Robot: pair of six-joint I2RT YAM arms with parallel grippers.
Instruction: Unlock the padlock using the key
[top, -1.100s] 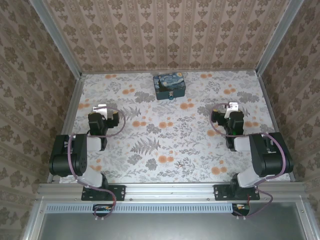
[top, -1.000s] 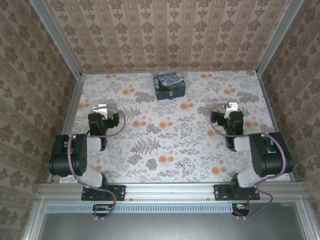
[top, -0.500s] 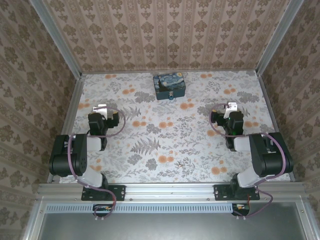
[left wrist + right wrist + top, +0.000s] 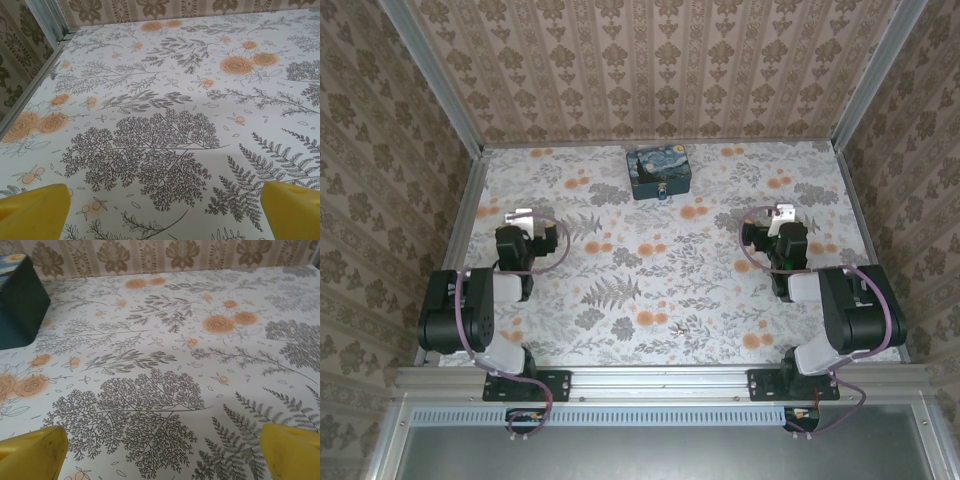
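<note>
Nothing moved: left tool point(image 4: 162, 215) and right tool point(image 4: 162, 452) gape empty; the key point(image 4: 679, 325) is a faint speck.

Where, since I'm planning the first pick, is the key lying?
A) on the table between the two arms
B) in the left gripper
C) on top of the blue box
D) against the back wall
A: the key lies loose on the floral table between the two arms, well nearer than the blue box.

Wide-spread left pincer point(image 4: 162, 212) and right pincer point(image 4: 162, 452)
</note>
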